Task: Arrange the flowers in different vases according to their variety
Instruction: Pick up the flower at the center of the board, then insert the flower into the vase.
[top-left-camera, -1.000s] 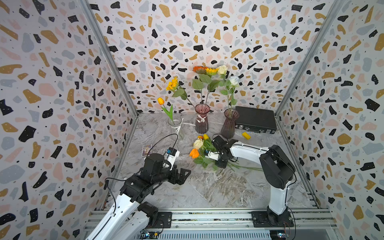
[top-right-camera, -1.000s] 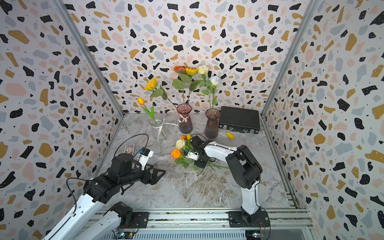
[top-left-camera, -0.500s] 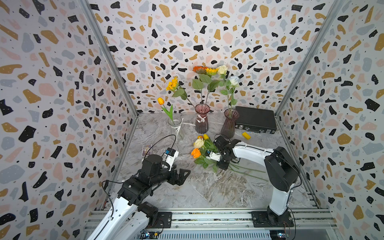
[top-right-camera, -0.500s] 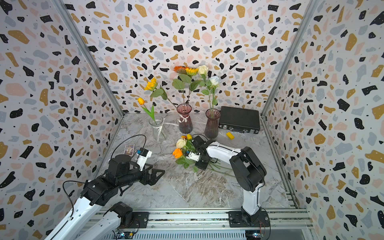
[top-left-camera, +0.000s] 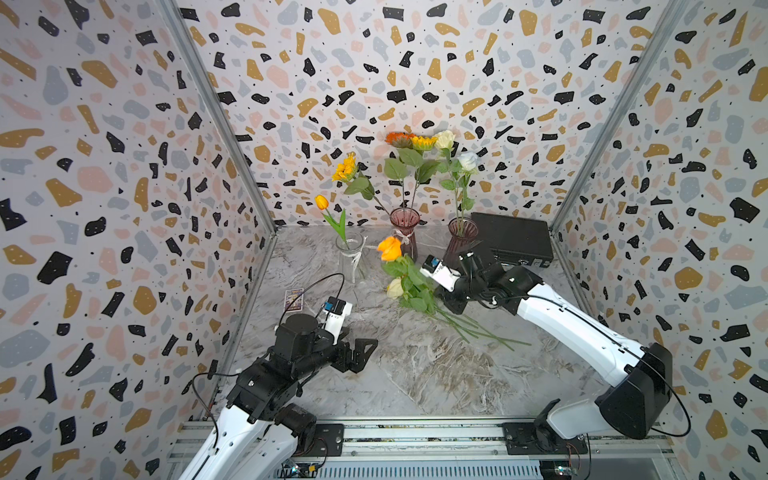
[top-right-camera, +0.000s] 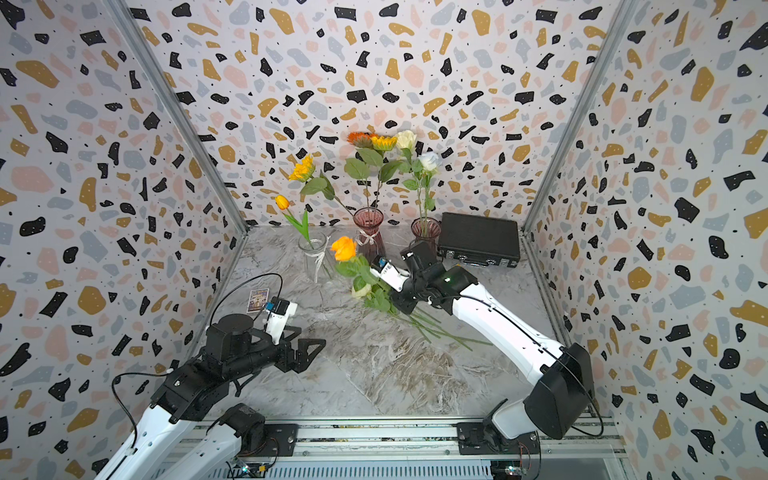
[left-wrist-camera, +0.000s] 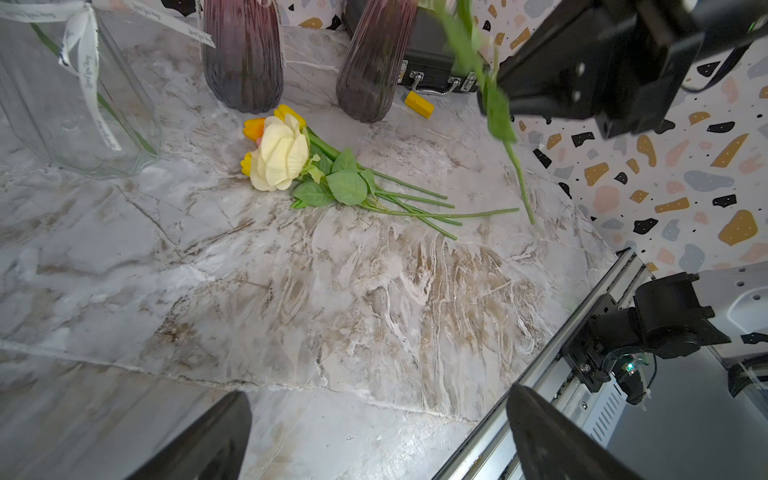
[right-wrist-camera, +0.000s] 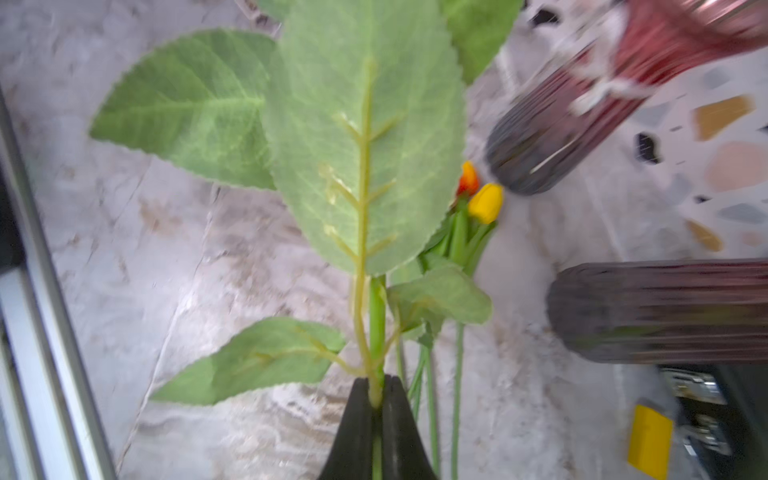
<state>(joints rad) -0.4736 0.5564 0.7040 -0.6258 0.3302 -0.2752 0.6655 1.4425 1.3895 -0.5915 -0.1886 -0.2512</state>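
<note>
Org. rose (top-left-camera: 390, 248) aloft nr bowed vase (top-left-camera: 405, 220)

A robot lab booth: terrazzo-print walls (top-left-camera: 374, 62), marble-print tabletop (top-left-camera: 415, 374), aluminium rail (top-left-camera: 415, 434)

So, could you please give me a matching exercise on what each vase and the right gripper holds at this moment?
Column one:
1. clear vase
2. bow vase
3. plain pink vase by the black case
4. right gripper

Column two:
A. sunflowers
B. a single tulip
C. the stem of the orange rose, lifted off the table
D. cream and white roses

Pairs: 1-B, 2-A, 3-D, 4-C.
</note>
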